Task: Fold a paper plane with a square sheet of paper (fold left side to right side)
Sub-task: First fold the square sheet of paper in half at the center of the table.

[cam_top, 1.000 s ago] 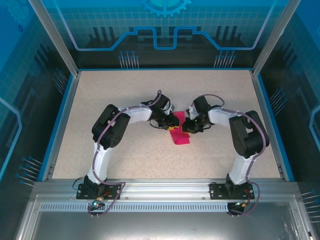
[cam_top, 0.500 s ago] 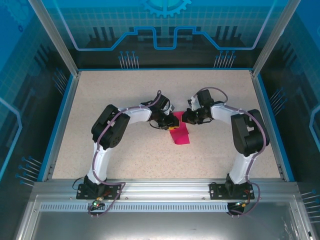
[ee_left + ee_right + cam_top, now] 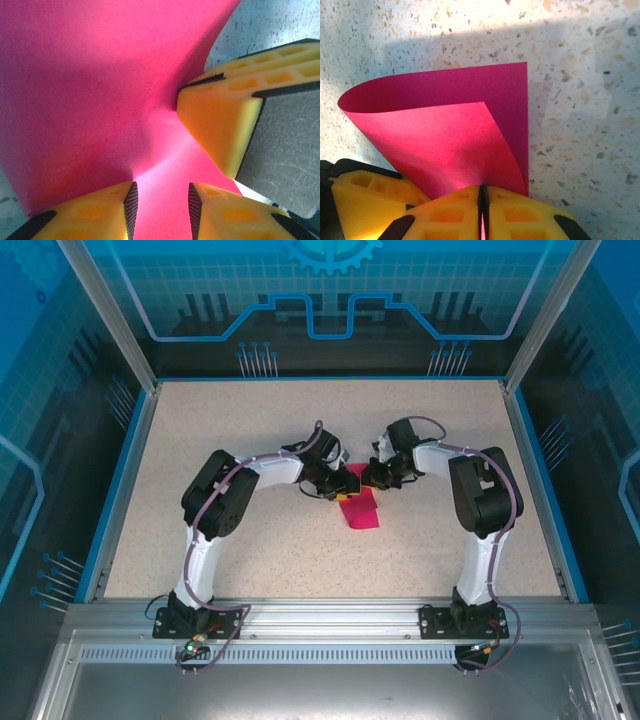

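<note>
Two pairs: right fingers (image 3: 515, 215) clamped on the pink sheet (image 3: 450, 125), left fingers (image 3: 100, 210) slightly apart astride it.

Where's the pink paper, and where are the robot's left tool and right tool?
thin magenta-pink square sheet of paper (image 3: 455, 135), right wrist view: the curled-over flap.
right tool (image 3: 482, 192), right wrist view: the seam where it pinches the paper.
left tool (image 3: 161, 197), left wrist view: the gap between its tips.

Speckled beige table (image 3: 250, 430), blue-edged; pink paper sheet (image 3: 360, 512) near centre, partly curled off surface.
</note>
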Tool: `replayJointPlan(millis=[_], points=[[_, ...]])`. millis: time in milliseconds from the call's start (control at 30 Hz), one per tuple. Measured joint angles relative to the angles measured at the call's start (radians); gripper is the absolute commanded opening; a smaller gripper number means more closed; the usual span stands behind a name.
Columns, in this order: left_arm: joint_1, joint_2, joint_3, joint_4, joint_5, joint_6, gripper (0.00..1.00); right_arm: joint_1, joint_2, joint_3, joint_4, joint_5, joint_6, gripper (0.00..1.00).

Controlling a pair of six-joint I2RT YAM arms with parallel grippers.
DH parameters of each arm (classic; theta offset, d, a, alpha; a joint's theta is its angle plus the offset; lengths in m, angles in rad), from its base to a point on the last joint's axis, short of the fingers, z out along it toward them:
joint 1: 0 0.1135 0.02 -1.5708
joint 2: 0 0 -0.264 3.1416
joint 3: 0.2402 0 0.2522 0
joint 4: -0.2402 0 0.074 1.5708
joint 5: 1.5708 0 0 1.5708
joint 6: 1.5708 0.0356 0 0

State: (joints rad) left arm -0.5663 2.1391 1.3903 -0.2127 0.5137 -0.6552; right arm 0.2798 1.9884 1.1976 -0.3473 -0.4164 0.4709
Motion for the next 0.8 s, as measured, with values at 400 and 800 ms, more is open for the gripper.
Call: replayJointPlan(millis=[400,800], points=[[-0.005,-0.029,-0.016,-0.017,0.018,0.007,0.36,0.001,0.0,0.006,-0.016,0.009,0.001,0.12],[-0.035,-0.053,-0.101,0.039,0.023,0.022,0.32,0.002,0.002,0.009,-0.029,0.011,0.001,0.12]])
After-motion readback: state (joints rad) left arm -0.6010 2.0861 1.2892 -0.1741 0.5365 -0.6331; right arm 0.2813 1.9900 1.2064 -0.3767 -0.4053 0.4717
